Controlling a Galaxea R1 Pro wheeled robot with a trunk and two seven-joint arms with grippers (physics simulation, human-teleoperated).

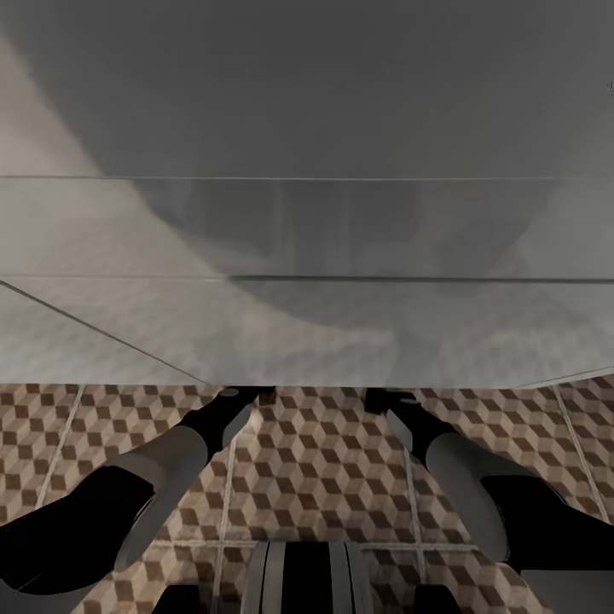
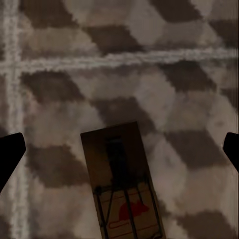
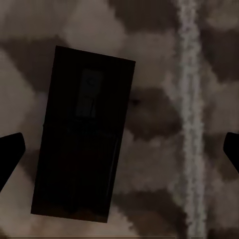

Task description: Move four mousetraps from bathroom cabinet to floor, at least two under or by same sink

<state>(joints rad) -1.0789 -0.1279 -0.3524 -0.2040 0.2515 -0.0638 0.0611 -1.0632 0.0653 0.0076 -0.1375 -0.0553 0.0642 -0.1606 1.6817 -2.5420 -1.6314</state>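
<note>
The bathroom floor [image 1: 315, 460] is viewed downward from the head, past both arms. It is imaged closely by each wrist camera, facing down along the fingers [image 2: 10, 154]; the patterned tiles are shared.

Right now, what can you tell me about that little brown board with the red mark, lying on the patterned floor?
It is a mousetrap, a flat rectangular board that looks like tan wood, darker at one end. A thin wire frame and a dark bar lie on top, with a red printed mark under the wire. It lies flat on the cube-patterned floor tile, slightly askew to the pale grout lines. The left tool is open, its dark fingertips well apart on either side, not touching it.
</note>
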